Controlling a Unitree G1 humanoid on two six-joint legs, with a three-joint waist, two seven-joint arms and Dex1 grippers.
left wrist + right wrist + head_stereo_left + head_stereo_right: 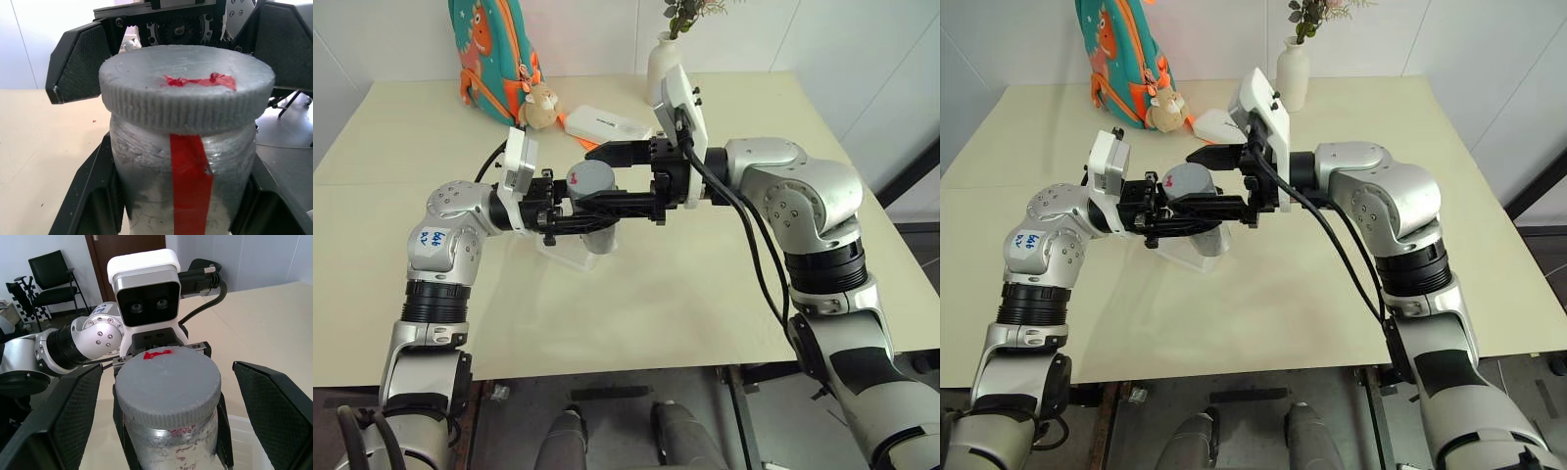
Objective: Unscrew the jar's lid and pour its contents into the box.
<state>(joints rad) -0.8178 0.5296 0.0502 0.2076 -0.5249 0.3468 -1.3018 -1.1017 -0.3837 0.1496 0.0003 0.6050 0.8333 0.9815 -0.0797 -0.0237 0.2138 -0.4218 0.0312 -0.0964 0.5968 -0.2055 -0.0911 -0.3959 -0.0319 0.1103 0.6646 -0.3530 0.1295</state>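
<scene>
Grey lid (166,377) sits on the jar (183,191), which the left gripper (570,217) clamps; right gripper (597,176) spread wide, flanking the lid without contact.

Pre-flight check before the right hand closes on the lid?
1. Left hand shut on the jar, below the lid: ok.
2. Lid fully seated on the jar: ok.
3. Right hand open, fingers on either side of the lid, not touching: ok.
4. Lid roughly centred between those fingers: ok.
5. Jar held above the box: ok.
6. Contents inside the jar: cannot tell, wall looks frosted.
</scene>
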